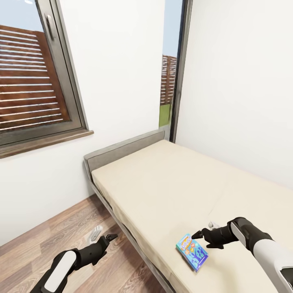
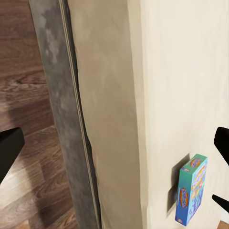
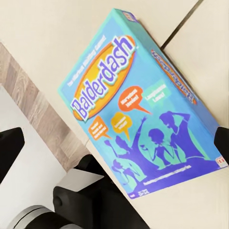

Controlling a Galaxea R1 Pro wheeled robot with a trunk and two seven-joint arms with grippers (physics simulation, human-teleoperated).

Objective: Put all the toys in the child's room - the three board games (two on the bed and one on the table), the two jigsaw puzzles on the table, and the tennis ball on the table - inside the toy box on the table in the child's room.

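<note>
So far, one toy visible: flat blue-teal "Balderdash" board game box (image 1: 192, 252) lying flat on low beige mattress bed (image 1: 162, 183), near its near-left edge, not lifted. Right gripper (image 1: 198, 234) hovers just beside box, far-right of it, fingers spread wide, nothing held. Left gripper (image 1: 108, 238) over wood-plank floor (image 1: 49, 240) left of bed frame, jaws apart, empty. Judgement: box not yet grasped; carrying it to toy box remains to be done.

The low beige mattress (image 1: 171, 183) lies broadly open, with only a small blue printed game box (image 1: 191, 252) near its front edge. White walls (image 1: 240, 81) and a grey headboard (image 1: 122, 152) close the far sides; wood-plank floor (image 1: 49, 240) beside it is open.
</note>
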